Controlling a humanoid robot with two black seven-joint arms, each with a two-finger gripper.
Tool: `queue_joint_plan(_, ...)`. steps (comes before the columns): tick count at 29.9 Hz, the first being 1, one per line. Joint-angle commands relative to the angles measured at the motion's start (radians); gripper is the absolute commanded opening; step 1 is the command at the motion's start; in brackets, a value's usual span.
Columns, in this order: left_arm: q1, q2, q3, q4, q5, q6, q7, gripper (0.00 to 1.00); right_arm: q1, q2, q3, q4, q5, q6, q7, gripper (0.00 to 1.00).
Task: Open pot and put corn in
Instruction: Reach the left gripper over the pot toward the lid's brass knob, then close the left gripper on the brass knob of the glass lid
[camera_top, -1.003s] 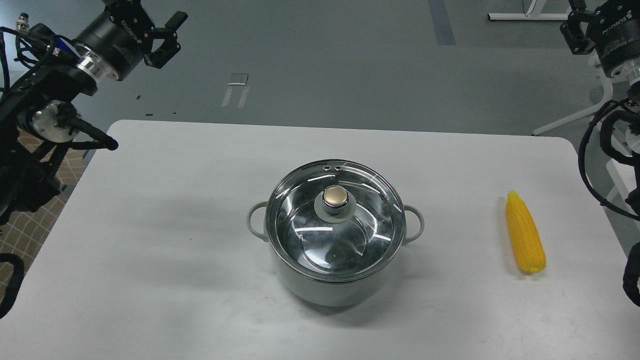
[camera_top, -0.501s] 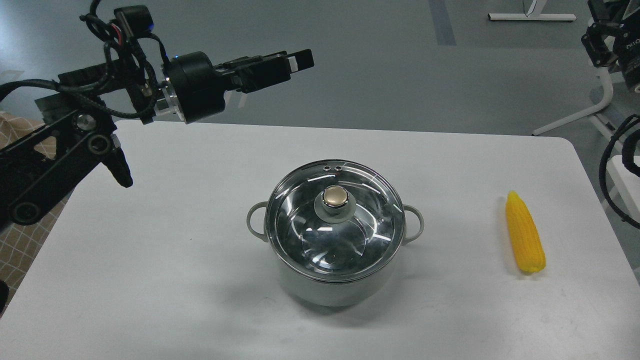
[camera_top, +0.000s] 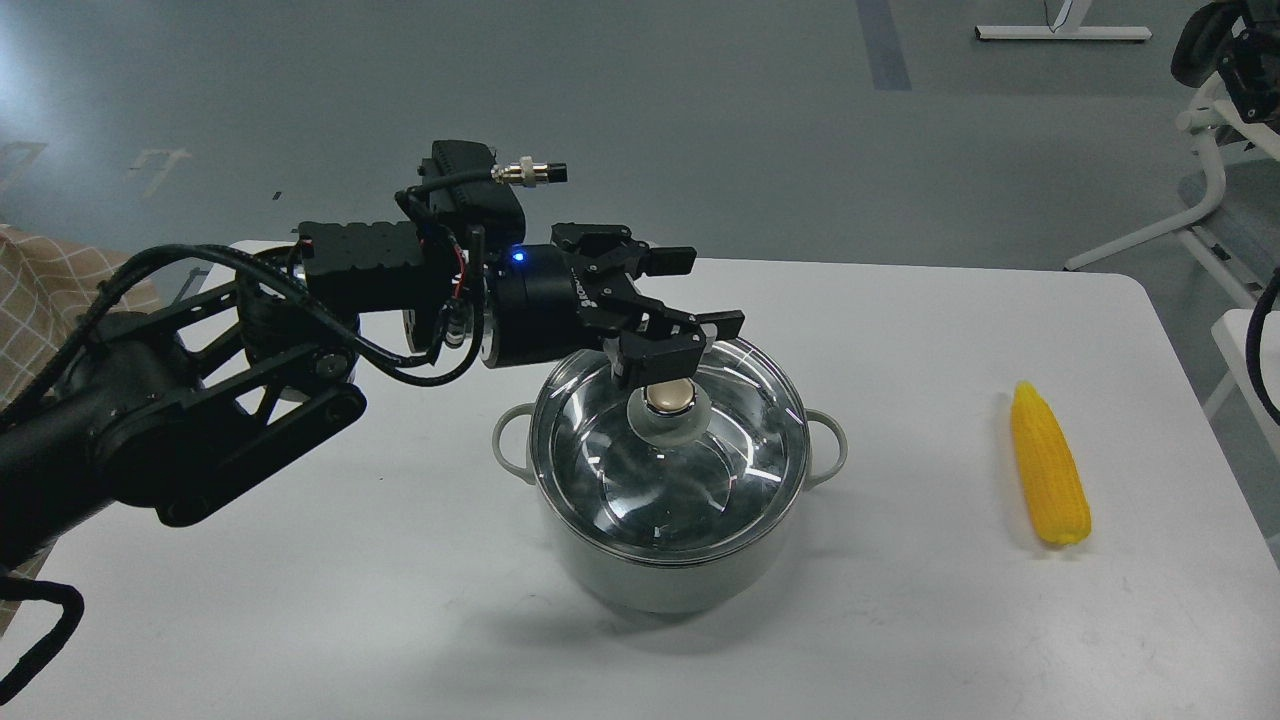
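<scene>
The pale grey-green pot (camera_top: 640, 575) stands mid-table with its glass lid (camera_top: 720, 470) on; the brass-coloured knob (camera_top: 671, 397) shows on top. My left gripper (camera_top: 700, 300) reaches in from the left and hovers open just above and behind the knob, with one fingertip (camera_top: 655, 358) close over it and not closed on it. The yellow corn (camera_top: 1048, 468) lies on the table to the right of the pot, pointed end away from me. Only a dark part of my right gripper (camera_top: 1215, 45) shows at the top right corner, far from the table.
The white table (camera_top: 300, 600) carries only the pot and corn. A white stand frame (camera_top: 1190, 215) is on the floor beyond the table's right corner. A chequered cloth (camera_top: 50, 290) lies at the left edge.
My left arm has swung from the far left, off the table, in over the pot and lowered its gripper to the lid's knob. The right arm has drawn further off to the top right.
</scene>
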Motion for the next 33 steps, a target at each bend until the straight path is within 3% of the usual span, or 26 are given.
queue_joint_plan(1, 0.017, 0.012, 0.043, -0.038, 0.031, 0.005, 0.000, 0.78, 0.000, 0.001, 0.000, 0.002, -0.001, 0.000, 0.000, 1.00)
queue_joint_plan(6, 0.077, 0.023, 0.059, -0.025, 0.128, 0.043, 0.002, 0.77, 0.000, 0.001, 0.002, 0.002, 0.001, 0.000, 0.000, 1.00)
queue_joint_plan(14, 0.137, 0.015, 0.057, 0.011, 0.165, 0.071, 0.003, 0.68, 0.003, 0.001, 0.002, 0.003, 0.006, 0.000, 0.000, 1.00)
queue_joint_plan(33, 0.186, 0.000, 0.056, 0.040, 0.165, 0.117, 0.005, 0.66, 0.002, -0.008, 0.002, 0.016, 0.006, 0.000, 0.000, 1.00)
